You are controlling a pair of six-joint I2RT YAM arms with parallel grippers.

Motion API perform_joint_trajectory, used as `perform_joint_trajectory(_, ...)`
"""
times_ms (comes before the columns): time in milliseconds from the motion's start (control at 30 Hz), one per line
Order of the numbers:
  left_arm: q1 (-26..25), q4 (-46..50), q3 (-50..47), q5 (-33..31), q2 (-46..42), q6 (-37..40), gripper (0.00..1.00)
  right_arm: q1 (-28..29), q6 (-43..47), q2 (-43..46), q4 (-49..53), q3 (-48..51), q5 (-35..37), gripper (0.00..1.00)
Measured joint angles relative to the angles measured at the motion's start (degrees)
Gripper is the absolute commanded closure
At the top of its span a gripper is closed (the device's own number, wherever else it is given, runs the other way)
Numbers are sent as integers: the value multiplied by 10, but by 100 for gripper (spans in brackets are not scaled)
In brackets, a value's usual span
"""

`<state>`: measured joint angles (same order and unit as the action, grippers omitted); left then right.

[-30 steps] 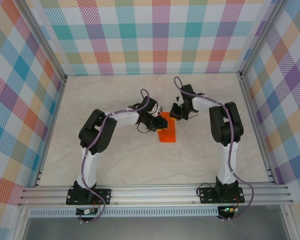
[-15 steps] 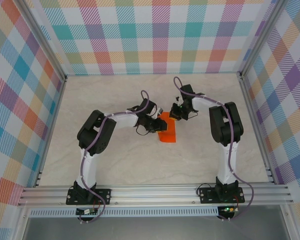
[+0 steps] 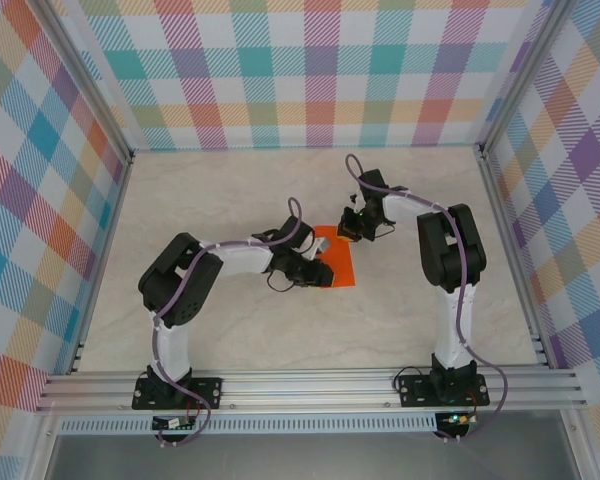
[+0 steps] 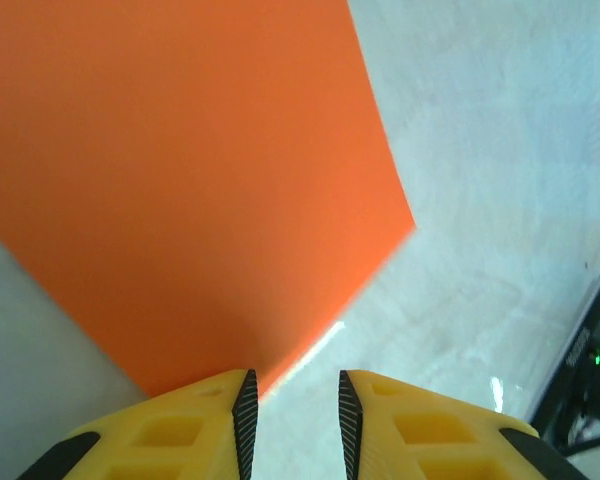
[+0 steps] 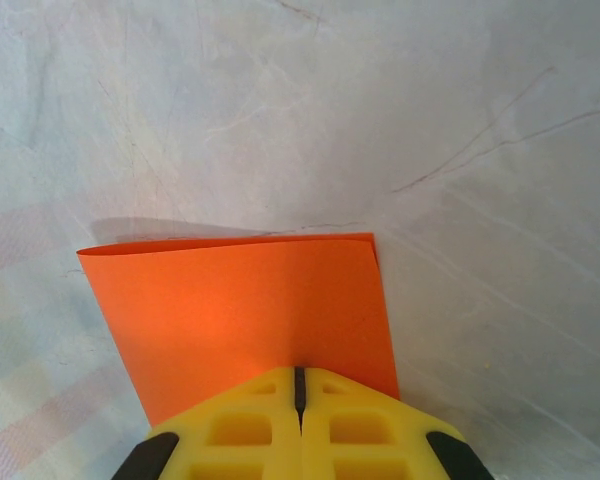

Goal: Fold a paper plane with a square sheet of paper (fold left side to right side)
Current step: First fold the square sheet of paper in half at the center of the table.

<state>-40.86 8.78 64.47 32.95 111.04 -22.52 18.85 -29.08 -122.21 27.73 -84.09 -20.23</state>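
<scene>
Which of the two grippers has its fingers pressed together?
The right gripper: its fingers meet at the edge of the folded orange paper, while the left gripper has its fingers apart.
</scene>
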Motion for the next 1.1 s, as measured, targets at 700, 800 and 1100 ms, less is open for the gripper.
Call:
perform_joint_trajectory(700,12,-9,-45,-6,-136,-21,65,2,0,5,-10,8,-1,95)
perform_joint_trajectory(800,26,-28,-25,-1,-83,-25,66,3,0,5,-10,8,1,95)
perform_joint_trajectory(1100,29,-47,4,4,21,-31,69,3,0,5,-9,8,2,95)
